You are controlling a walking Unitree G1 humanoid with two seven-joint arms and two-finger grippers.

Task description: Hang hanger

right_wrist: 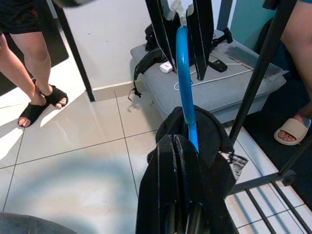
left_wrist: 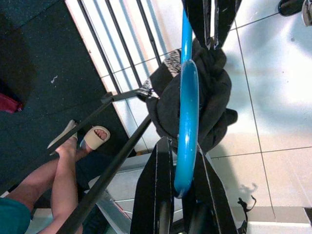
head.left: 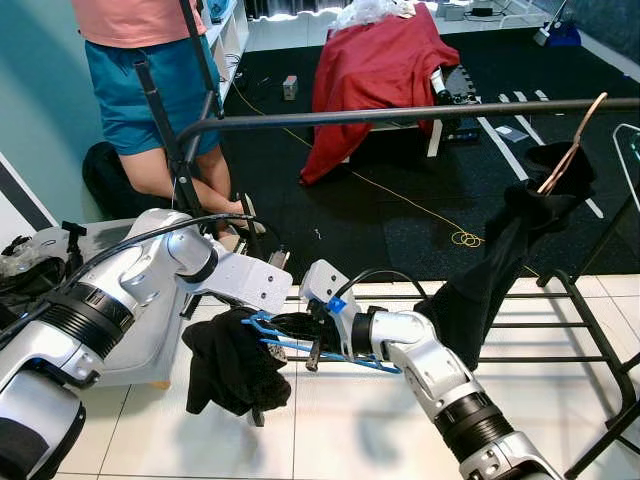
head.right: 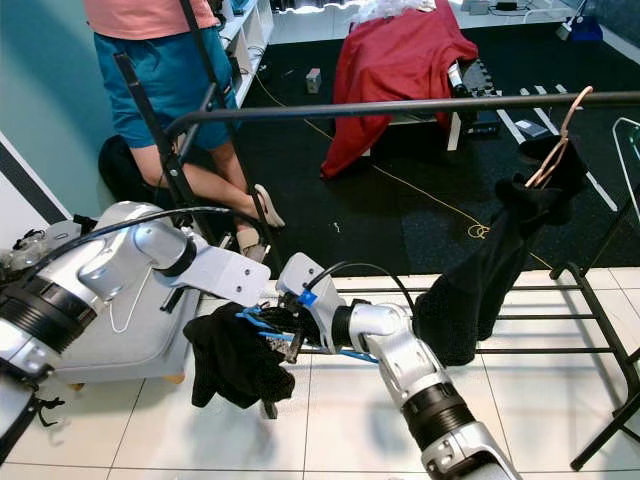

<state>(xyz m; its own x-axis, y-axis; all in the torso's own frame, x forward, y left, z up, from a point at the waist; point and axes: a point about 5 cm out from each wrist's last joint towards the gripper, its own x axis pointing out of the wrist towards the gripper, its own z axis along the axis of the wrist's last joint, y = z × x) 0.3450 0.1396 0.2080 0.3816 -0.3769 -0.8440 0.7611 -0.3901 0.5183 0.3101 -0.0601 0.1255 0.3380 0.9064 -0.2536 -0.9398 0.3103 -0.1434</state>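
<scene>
A blue hanger (head.left: 300, 350) carrying a bunched black garment (head.left: 235, 365) hangs low over the tiled floor, well below the black rack rail (head.left: 400, 115). My left gripper (head.left: 242, 296) is shut on one end of the hanger, and my right gripper (head.left: 300, 328) is shut on the garment just to the right. In the left wrist view the blue hanger (left_wrist: 187, 112) runs out between the fingers (left_wrist: 156, 195) with the garment (left_wrist: 214, 97) draped on it. In the right wrist view the hanger (right_wrist: 184, 73) passes beside the closed fingers (right_wrist: 165, 185).
A copper hanger (head.left: 570, 150) with a long black garment (head.left: 500, 260) hangs at the rail's right end. A person (head.left: 150, 80) stands behind the rack's left post. A grey case (head.right: 130, 340) lies at the left, and the rack's lower bars (head.left: 540, 325) and a red-covered object (head.left: 375, 70) lie beyond.
</scene>
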